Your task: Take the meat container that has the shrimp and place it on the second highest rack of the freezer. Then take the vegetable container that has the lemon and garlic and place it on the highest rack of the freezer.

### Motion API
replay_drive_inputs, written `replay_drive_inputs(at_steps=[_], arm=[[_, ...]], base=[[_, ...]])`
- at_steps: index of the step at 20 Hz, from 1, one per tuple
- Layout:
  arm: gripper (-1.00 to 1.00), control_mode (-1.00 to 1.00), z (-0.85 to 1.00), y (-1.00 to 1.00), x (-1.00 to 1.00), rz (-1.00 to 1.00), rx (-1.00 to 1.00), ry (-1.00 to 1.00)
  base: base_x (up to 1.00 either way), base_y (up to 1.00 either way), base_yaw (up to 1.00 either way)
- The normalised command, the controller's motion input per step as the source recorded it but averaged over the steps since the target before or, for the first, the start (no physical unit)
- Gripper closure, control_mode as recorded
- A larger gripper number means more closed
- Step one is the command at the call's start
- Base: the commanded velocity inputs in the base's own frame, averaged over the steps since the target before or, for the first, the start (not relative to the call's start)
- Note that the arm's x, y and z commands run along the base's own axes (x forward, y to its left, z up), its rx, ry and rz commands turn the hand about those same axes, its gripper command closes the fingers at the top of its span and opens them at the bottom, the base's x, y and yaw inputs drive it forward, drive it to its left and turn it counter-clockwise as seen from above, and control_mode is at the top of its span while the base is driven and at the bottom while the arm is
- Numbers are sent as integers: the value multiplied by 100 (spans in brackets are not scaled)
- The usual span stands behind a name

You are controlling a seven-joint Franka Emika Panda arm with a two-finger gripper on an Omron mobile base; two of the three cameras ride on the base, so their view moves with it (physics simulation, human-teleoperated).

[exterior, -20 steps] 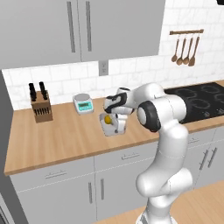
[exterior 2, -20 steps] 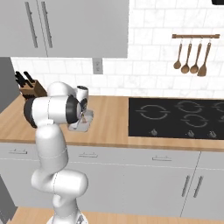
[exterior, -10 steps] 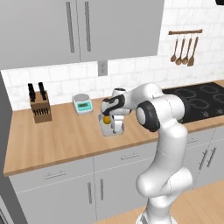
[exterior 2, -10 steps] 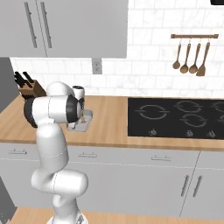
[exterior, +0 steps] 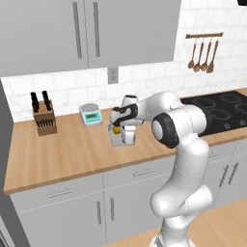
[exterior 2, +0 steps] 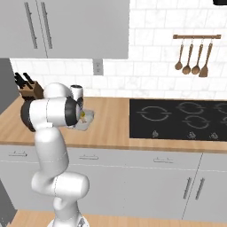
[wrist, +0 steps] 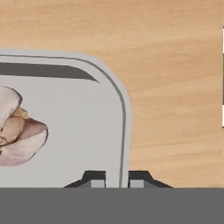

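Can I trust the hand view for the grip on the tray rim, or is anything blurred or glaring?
Hand view: even light, no glare; the gripper straddles the tray rim, garlic slightly soft. Left base view: soft and low-detail, the arm covers much of the tray. Right base view: arm hides the grip.

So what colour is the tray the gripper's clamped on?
Pale grey, clearest in the hand view: tray, gripper pinching its rim.

2 rear views flank counter (exterior: 72, 154); hand view close.
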Motion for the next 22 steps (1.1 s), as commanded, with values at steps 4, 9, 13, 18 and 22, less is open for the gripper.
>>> replay_drive_inputs(at_steps=[4, 9, 13, 18, 22], arm=[[100, -100, 76, -3, -54, 33, 0, 0], [100, -100, 85, -9, -64, 45, -3, 0], [100, -100, 87, -1, -87, 48, -14, -6], [100, -100, 83, 0, -100, 44, -17, -14], [100, -100, 73, 0, -100, 35, -13, -22]], base=[[0, 0, 0], [0, 0, 0], [0, 0, 0], [0, 0, 0], [0, 0, 0]])
